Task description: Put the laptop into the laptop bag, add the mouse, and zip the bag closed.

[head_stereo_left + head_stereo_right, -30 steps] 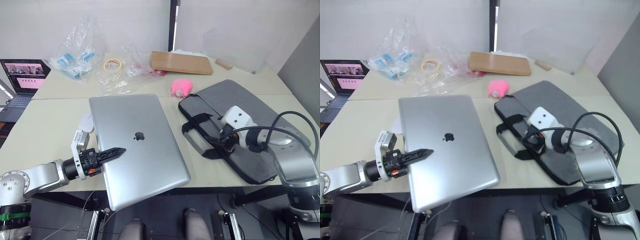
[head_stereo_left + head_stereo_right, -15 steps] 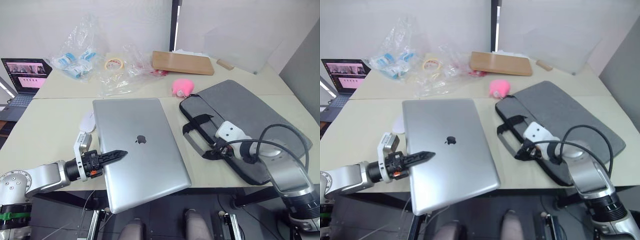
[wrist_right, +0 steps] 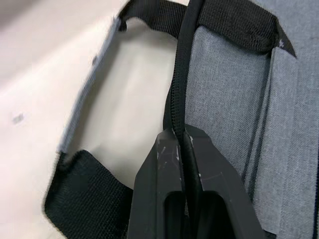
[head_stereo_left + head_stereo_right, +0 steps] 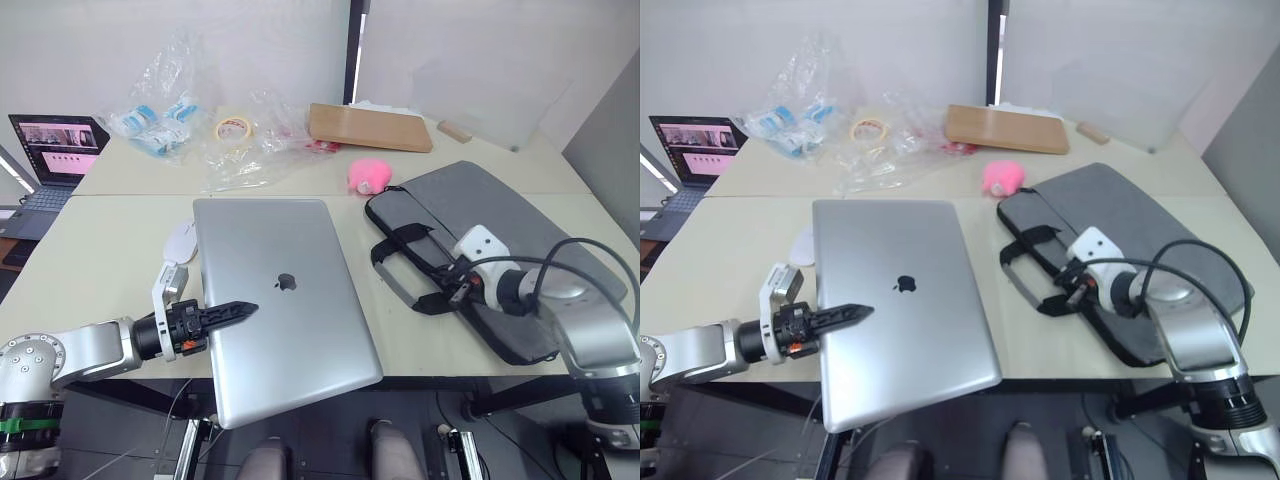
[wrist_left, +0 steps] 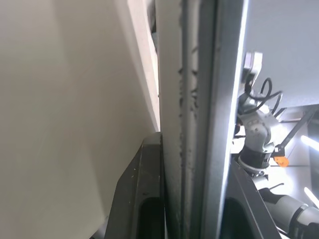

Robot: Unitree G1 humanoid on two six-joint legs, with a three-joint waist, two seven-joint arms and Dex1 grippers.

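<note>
My right gripper now back up at laptop bag rim, jaws pinching black edging (opening it, I judge). Left gripper clamps laptop edge as before; insertion pending.

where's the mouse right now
In the left eye view the mouse lies on the table on the robot's left, tucked against the far left edge of the laptop, just beyond the left gripper.

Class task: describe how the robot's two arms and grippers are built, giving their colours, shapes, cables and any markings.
Both arms are rounded silver-grey metal segments. The left gripper has tapering black fingers, an orange-red collar and a white wrist block. The right gripper has a white block with two dark dots, and thick black cables looping over the forearm.
</note>
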